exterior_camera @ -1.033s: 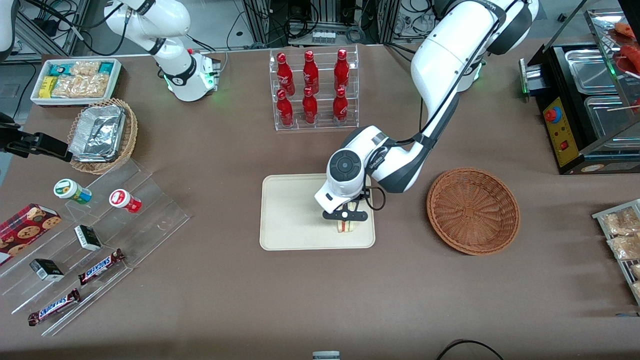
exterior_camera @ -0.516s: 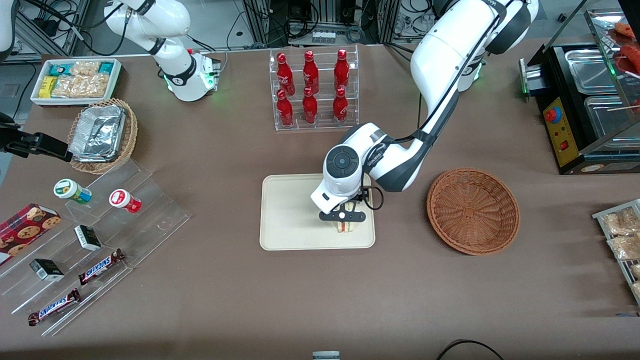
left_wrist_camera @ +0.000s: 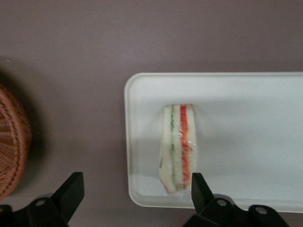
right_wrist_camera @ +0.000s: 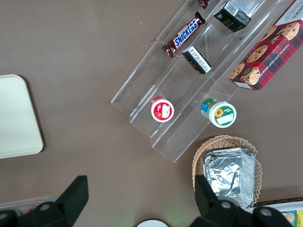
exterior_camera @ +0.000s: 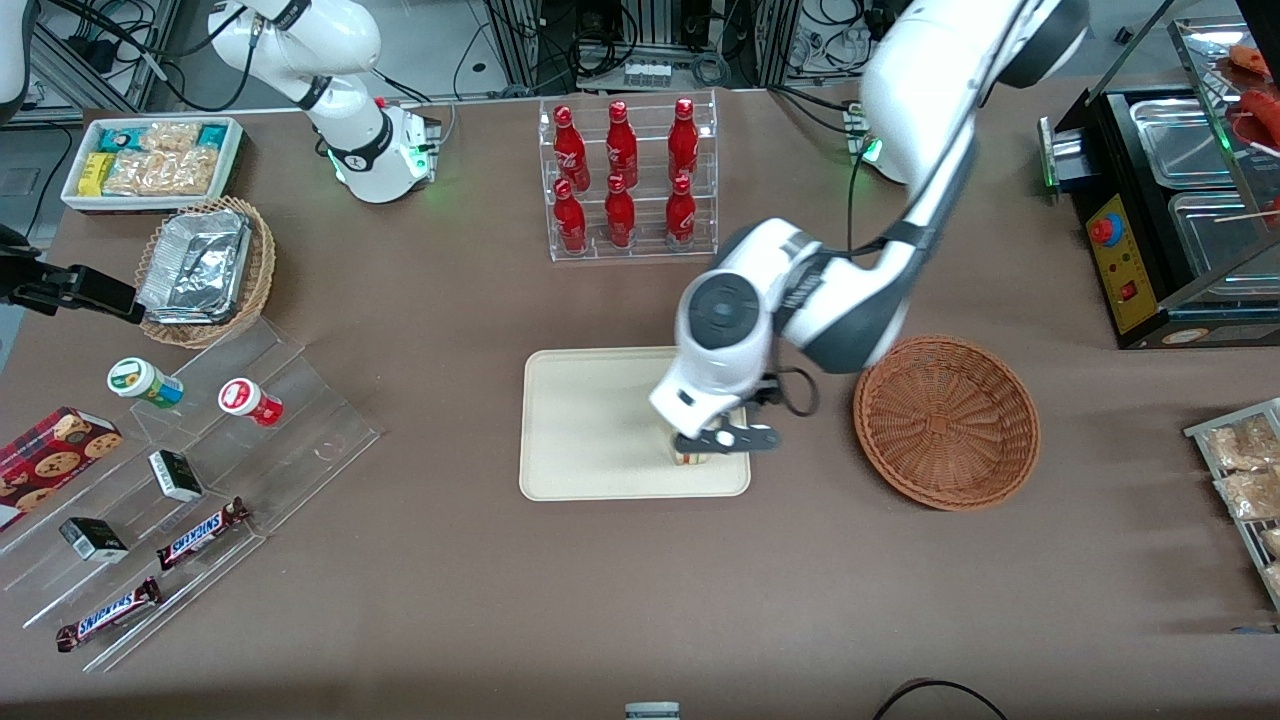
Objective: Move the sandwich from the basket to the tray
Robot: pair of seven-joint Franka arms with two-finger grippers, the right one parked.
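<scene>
Resting on tray point(exterior_camera: 590, 430) atop brown table point(exterior_camera: 480, 590): sandwich point(left_wrist_camera: 179, 147); gripper point(left_wrist_camera: 136, 196) above, fingers spread, released

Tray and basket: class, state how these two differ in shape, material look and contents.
The tray is flat, rectangular, smooth and cream; the basket is round, bowl-shaped, woven and reddish-brown. The tray holds the sandwich; the basket holds nothing. The open pincer hangs above the tray's edge. Both rest on the brown table.
</scene>
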